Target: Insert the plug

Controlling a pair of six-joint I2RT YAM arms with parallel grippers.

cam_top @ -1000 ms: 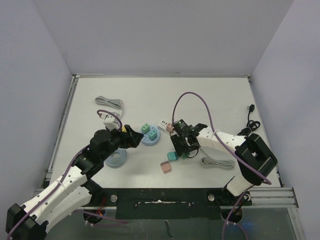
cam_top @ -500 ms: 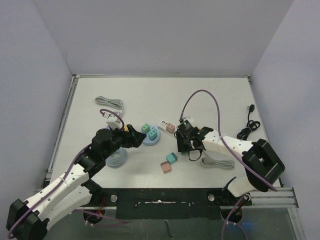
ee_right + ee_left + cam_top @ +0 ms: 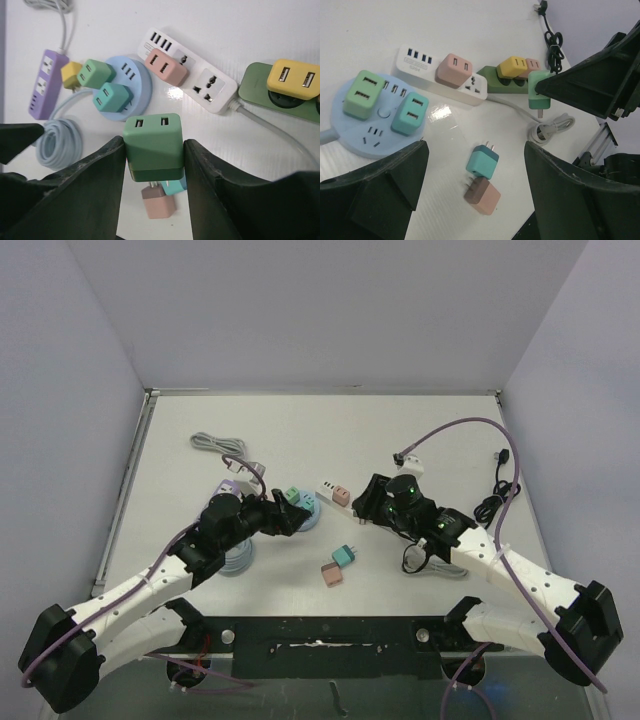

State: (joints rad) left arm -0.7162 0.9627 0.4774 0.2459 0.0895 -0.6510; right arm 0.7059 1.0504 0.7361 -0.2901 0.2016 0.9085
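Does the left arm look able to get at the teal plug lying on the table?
Probably yes: the left arm has open, empty jaws, and the teal plug lies on bare table ahead, nothing between.

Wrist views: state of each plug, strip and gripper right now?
right gripper: shut on green plug
green plug: held, prongs down, not inserted
left gripper: open, empty
teal plug: loose on table, unplugged
brown plug: loose on table, unplugged
round blue strip: two sockets occupied
white strip: pink plug seated, universal socket free
dark green strip: yellow plug seated
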